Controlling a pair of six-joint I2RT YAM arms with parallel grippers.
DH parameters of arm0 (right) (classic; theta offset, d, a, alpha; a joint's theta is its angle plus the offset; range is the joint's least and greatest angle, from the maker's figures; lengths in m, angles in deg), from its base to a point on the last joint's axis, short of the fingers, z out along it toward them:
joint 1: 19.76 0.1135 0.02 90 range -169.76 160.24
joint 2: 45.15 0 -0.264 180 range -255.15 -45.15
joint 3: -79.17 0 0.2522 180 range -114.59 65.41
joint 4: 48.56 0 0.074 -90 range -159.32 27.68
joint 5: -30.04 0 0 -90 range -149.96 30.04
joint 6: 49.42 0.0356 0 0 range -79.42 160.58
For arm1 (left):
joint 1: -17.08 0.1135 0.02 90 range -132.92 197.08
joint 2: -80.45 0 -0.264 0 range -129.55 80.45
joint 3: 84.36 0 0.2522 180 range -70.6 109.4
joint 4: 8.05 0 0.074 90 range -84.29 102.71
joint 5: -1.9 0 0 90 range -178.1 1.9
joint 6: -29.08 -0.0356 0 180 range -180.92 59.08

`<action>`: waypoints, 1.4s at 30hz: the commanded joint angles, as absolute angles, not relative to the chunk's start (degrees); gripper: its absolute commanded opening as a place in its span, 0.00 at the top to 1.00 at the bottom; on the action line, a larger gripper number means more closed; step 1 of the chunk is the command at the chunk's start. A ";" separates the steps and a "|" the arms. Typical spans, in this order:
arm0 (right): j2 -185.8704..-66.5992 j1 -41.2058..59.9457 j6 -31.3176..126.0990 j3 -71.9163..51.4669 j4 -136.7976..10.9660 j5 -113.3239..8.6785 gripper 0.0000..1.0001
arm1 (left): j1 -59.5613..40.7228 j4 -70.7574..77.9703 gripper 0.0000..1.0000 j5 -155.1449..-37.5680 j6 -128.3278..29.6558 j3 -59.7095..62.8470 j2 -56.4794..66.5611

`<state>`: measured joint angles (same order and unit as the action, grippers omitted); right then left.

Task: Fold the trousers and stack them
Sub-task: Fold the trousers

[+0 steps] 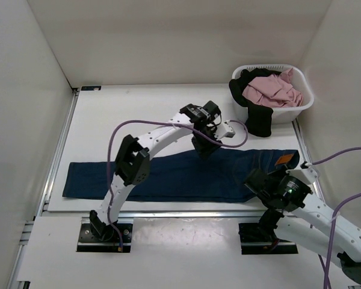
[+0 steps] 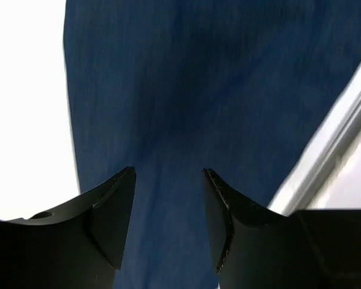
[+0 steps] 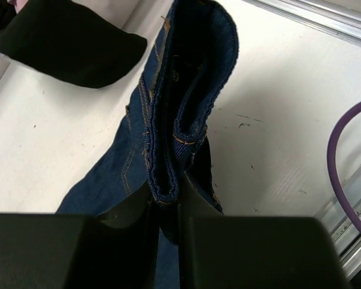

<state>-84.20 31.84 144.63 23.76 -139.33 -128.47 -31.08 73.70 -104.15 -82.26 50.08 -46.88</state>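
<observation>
The dark navy jeans (image 1: 186,176) lie flat across the table, folded lengthwise, legs to the left and waist to the right. My left gripper (image 1: 204,147) hovers open over the middle of the upper edge; in the left wrist view its gripper (image 2: 168,180) shows only denim (image 2: 186,90) between the spread fingers. My right gripper (image 1: 259,183) is at the waist's near corner. In the right wrist view this gripper (image 3: 167,198) is shut on the bunched waistband (image 3: 189,90), which stands up between the fingers.
A white laundry basket (image 1: 305,100) at the back right holds a pink garment (image 1: 272,90) and a black garment (image 1: 259,117) that hangs over its rim onto the table; the black one also shows in the right wrist view (image 3: 66,42). Purple cables loop by both arms.
</observation>
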 commanded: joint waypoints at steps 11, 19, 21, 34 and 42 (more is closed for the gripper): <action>-75.73 30.08 137.71 24.19 -147.49 -127.82 1.00 | -33.63 58.89 0.42 -98.73 -77.61 47.62 -57.98; -104.34 30.08 107.56 3.12 -139.04 -130.44 1.00 | -33.63 56.16 0.42 -95.83 -77.09 47.96 -57.99; -107.02 32.09 105.89 -2.60 -139.05 -132.90 1.00 | -33.63 56.16 0.40 -95.83 -77.09 48.49 -56.41; -108.23 36.31 76.71 -8.76 -115.06 -129.13 1.00 | -23.36 62.30 0.32 -90.29 -79.02 19.87 -22.05; -122.47 49.31 67.83 -21.60 -109.27 -128.25 1.00 | -11.78 58.20 0.33 -84.51 -78.33 -12.56 -7.46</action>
<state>-119.61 45.30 73.09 -17.61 -114.53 -127.12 -14.86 59.62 -88.30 -78.85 -7.34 -10.20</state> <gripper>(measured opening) 0.146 0.669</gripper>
